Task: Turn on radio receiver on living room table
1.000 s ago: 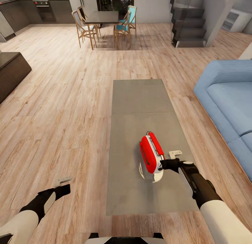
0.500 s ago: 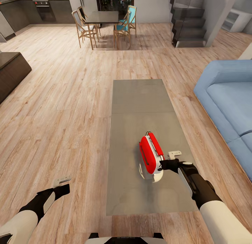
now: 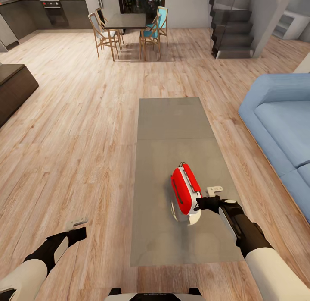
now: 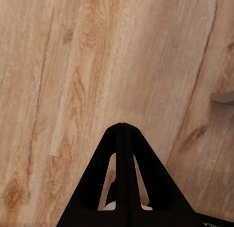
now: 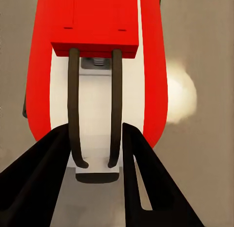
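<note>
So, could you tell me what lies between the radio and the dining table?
In the head view, bare grey table top beyond the radio, then bare wood floor.

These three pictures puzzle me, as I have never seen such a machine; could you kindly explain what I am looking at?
It is a simulated two-armed robot on wheels. The wide picture comes from a camera on its head, looking down over both arms. The other two come from cameras near each hand. Held up over the low grey table is a small red radio receiver. The right hand holds the radio's end; its wrist view shows the two dark fingers apart, at the white rim, gripping it. The left hand hangs over the wooden floor, fingers pressed together and empty. A blue sofa stands beside the table.
</note>
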{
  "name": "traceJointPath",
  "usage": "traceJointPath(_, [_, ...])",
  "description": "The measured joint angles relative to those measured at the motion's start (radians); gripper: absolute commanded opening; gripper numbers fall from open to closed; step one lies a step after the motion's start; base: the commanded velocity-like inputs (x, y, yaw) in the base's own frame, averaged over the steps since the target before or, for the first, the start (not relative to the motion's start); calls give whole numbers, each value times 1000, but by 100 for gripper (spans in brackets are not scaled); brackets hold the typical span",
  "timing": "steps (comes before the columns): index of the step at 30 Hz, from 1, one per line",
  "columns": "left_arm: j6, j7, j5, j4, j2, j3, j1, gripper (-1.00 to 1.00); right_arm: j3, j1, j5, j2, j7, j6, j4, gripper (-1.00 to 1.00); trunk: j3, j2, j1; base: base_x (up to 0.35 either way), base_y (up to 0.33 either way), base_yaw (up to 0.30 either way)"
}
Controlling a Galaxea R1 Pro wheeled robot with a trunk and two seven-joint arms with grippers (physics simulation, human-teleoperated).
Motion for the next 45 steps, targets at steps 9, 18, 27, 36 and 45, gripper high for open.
traceJointPath(9, [0,2,0,0,-2,-1,0,-100,0,0,0,0,0,0,0,-100,0,0,0,0,0,0])
traceJointPath(18, [0,2,-2,1,-2,-2,0,-100,0,0,0,0,0,0,1,-100,0,0,0,0,0,0])
traceJointPath(27, [0,2,-2,1,-3,-2,0,-100,0,0,1,0,-2,0,3,-100,-16,-35,19,0,0,0])
traceJointPath(36, [0,2,-4,1,-3,-2,0,-100,0,0,2,0,-3,0,10,-100,-28,-63,34,0,0,0])
traceJointPath(45, [-1,2,-6,1,-3,-2,0,-100,0,0,1,0,-3,0,12,-100,-50,-112,61,0,0,0])
